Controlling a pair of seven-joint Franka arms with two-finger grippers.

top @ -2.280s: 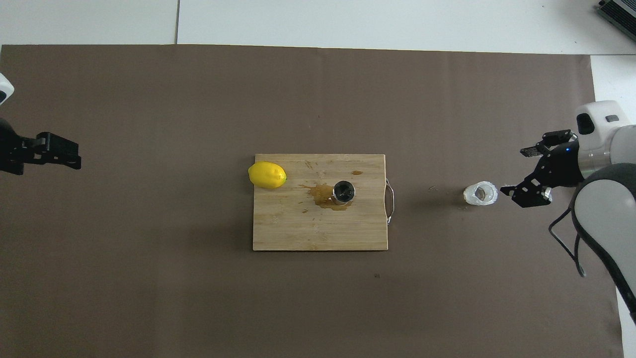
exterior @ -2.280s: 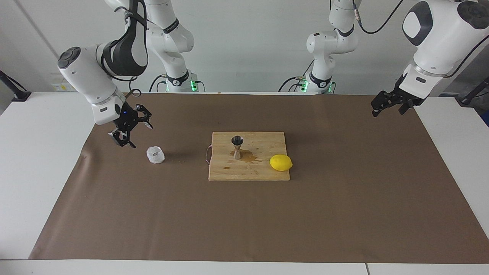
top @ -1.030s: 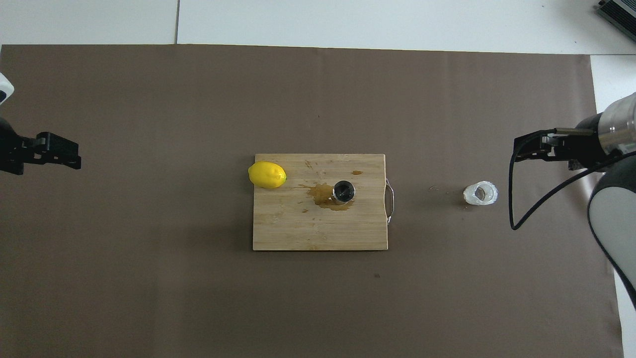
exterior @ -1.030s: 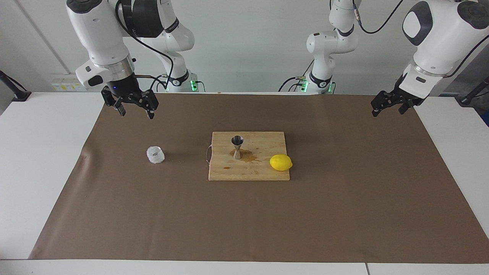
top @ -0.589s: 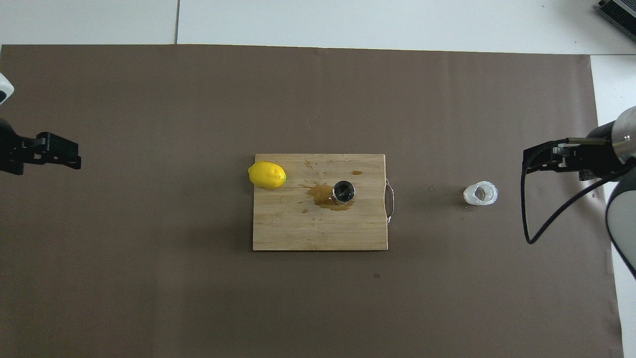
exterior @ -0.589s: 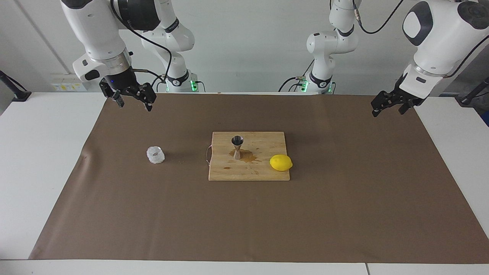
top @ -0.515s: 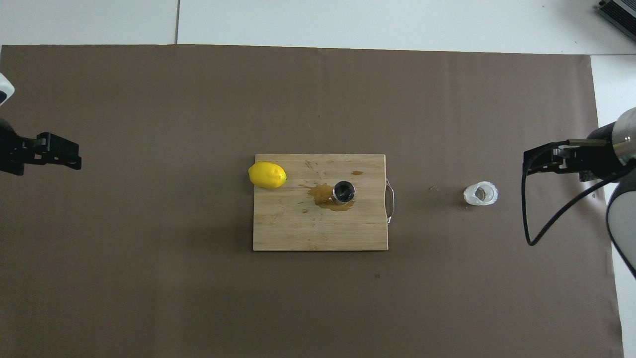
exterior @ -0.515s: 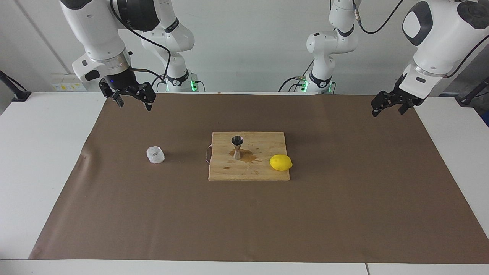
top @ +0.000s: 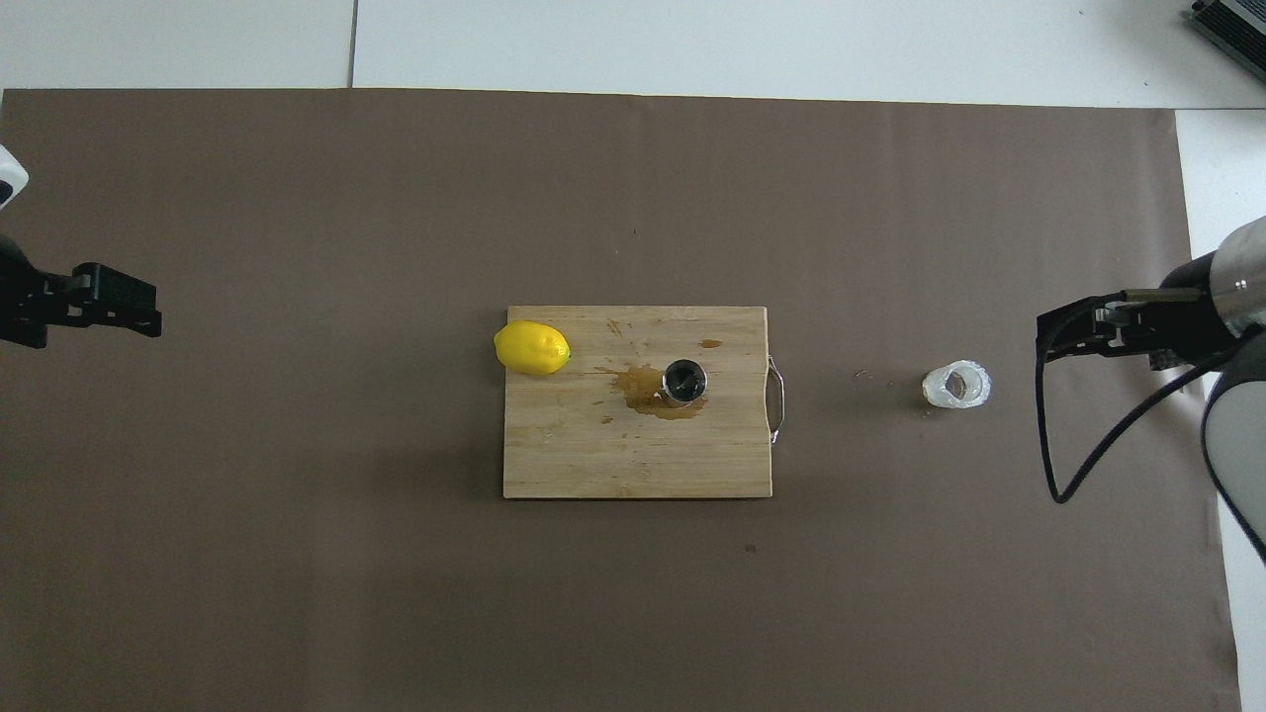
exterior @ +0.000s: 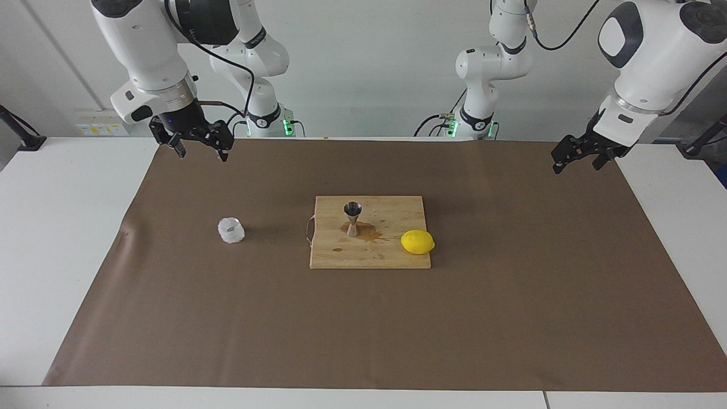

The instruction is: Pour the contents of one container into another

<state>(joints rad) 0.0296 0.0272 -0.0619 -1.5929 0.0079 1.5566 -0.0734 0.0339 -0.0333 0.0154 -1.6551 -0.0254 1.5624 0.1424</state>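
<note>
Metal jigger [exterior: 352,218] shows its hourglass waist only facing; both claws, left [exterior: 576,154] and right [exterior: 196,146], hang apart, empty

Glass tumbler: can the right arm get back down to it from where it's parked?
Probably yes. The glass tumbler stands alone on the brown mat, and the open right gripper hangs over the mat's edge with nothing between.

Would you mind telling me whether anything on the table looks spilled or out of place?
Yes: a brown puddle lies on the wooden cutting board around the foot of the upright silver metal jigger, with smaller drops nearby. It looks like liquid that missed the jigger.
</note>
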